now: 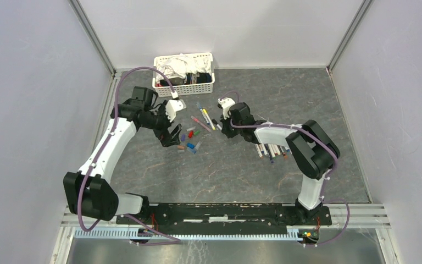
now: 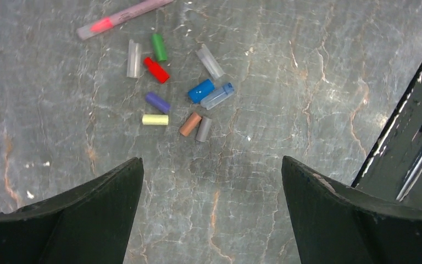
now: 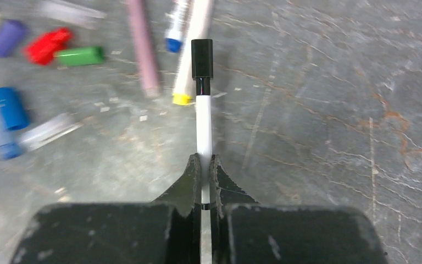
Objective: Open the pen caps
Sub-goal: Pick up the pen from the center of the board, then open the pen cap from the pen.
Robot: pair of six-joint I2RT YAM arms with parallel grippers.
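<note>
Pinching a thin white-barrelled pen (image 3: pixel 203 124) tight in our right gripper (image 3: pixel 205 165), its short black plastic cap (image 3: pixel 201 58) on the far tip, we are holding our left gripper (image 2: pixel 211 160) spread wide above the loose coloured plastic caps (image 2: pixel 200 91) scattered on the grey marbled tabletop (image 2: pixel 286 82), with the white slotted basket (image 1: pixel 184 86) beyond them.

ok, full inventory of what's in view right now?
loose caps: ten; red, green, blue, purple, yellow, brown, grey, clear; clustered on the table
middle pens: several, coloured ends, between the hands
right pens: several, coloured ends, by the right forearm
held pen: one, white barrel, black cap on
basket: one, white, far edge, holding cloths
left hand: open, above the loose caps
right hand: shut on the held pen
</note>
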